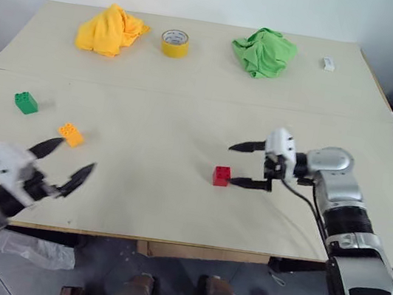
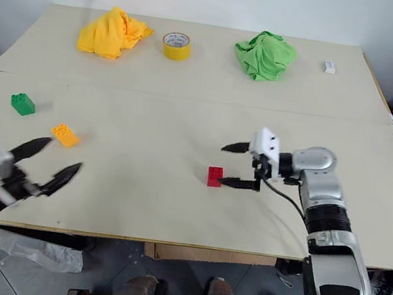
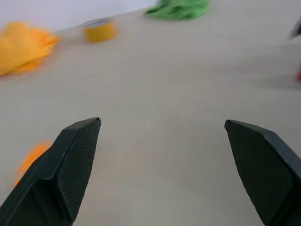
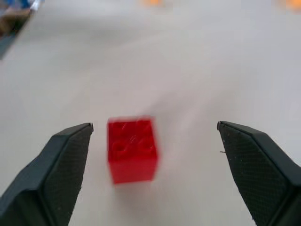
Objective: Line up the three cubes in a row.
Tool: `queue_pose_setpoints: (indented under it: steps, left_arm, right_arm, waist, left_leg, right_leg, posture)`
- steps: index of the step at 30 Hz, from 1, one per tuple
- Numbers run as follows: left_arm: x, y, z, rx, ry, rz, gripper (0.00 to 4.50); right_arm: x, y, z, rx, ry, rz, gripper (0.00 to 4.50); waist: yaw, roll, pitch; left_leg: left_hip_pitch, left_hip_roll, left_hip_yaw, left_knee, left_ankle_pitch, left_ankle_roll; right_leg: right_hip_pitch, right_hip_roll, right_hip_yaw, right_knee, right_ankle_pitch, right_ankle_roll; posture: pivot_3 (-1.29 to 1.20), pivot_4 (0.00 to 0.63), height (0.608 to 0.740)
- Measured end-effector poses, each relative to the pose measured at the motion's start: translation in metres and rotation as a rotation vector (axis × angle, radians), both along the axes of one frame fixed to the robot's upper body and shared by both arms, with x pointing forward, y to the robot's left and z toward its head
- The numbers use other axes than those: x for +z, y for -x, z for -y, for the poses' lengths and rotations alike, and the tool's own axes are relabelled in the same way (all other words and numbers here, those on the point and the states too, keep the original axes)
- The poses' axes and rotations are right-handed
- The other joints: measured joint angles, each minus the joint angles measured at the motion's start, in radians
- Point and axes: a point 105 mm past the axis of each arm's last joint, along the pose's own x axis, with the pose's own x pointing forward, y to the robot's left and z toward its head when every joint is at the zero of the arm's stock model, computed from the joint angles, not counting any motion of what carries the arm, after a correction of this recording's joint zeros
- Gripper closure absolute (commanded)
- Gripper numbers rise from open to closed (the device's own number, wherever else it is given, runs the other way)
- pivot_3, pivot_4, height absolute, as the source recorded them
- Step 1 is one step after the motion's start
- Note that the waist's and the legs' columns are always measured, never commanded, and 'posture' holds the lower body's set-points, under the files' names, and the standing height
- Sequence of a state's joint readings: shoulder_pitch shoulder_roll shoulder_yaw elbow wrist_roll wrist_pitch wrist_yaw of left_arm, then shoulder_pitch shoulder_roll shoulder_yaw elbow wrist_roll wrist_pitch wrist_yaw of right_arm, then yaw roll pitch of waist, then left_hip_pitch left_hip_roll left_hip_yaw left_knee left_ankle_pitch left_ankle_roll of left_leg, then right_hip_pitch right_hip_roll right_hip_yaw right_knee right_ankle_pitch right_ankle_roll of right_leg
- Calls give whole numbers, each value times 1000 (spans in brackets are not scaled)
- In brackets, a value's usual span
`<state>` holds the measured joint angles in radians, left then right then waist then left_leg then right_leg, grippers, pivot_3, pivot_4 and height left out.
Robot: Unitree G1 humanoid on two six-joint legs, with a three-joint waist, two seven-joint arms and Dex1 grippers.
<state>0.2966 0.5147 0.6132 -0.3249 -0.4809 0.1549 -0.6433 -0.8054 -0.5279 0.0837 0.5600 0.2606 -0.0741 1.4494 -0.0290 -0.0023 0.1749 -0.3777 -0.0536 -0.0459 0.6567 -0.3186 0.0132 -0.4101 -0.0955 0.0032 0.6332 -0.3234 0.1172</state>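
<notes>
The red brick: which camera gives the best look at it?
The right wrist view: the red brick sits close up between the open fingers, studs visible. Both eye views show it small on the table beside the right gripper; the left wrist view catches a red sliver at its edge.

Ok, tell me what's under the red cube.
The red cube sits on bare table, between the open right claw's fingers. The spot beneath it is covered.

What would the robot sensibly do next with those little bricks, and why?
Probably move the left gripper, which is open, onto the orange-yellow brick just ahead of it. The red brick sits free on the table by the open right gripper, while the green brick and the orange-yellow one lie far to its left.
</notes>
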Motion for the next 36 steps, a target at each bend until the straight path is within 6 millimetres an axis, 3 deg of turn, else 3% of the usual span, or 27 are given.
queue_pose_setpoints:
  steps: [3,6,8,14,18,23,26,29,33,36]
  left_arm:
    - [-17,32,-51,264,49,-2,0]
    - [-37,70,-106,575,188,-1,0]
    - [-46,81,-113,632,254,-7,0]
    - [-46,73,-114,689,357,53,0]
    - [-41,42,-106,656,391,60,0]
    - [1,-42,-98,614,349,82,0]
    - [29,-91,-100,672,330,77,0]
    - [43,-131,-96,739,323,42,0]
    - [50,-162,-93,797,320,9,0]
    - [40,-168,-96,849,283,-39,0]
  right_arm:
    - [14,14,-4,29,-132,48,27]
    - [1,30,-11,48,-237,-2,27]
    - [-7,37,-19,59,-280,-21,27]
    - [6,44,-35,51,-352,57,27]
    - [-1,46,-35,3,-372,34,27]
    - [5,44,-35,-36,-390,56,27]
    - [7,43,-35,-52,-393,59,27]
    - [11,43,-37,-52,-402,59,27]
    - [28,39,-47,-67,-478,82,27]
    - [36,42,-49,-64,-485,111,27]
  waist:
    - [4,-1,0]
    - [7,-2,-1]
    - [17,-2,-1]
    - [30,-5,-2]
    - [28,-5,-3]
    - [29,-6,-3]
    - [27,-6,-3]
    - [23,-7,-4]
    - [2,-7,-3]
    - [-5,-7,-3]
  left_leg:
    - [1,1,-1,0,-1,0]
    - [2,2,-1,1,-3,1]
    - [2,1,0,4,-3,2]
    - [2,2,-3,6,-5,1]
    - [2,1,-2,6,-6,1]
    - [3,1,-3,6,-5,0]
    - [2,-1,-2,6,-5,0]
    - [2,-2,1,6,-5,1]
    - [2,-2,2,6,-5,1]
    - [2,-1,2,6,-5,1]
  right_leg:
    - [3,0,-1,-6,0,0]
    - [4,0,-1,-5,0,0]
    - [5,0,0,-5,0,0]
    - [7,0,-2,-5,0,0]
    - [7,0,-1,-5,0,0]
    - [6,1,-2,-1,0,0]
    - [2,1,-3,9,0,0]
    - [-1,0,-9,11,0,0]
    - [-2,-3,-22,12,0,0]
    - [-3,-3,-25,12,0,0]
  posture:
    - [0,150,740]
    - [0,150,740]
    - [0,150,740]
    - [0,150,740]
    - [0,150,740]
    - [0,150,740]
    - [0,150,740]
    - [0,150,740]
    - [0,150,740]
    - [0,150,740]
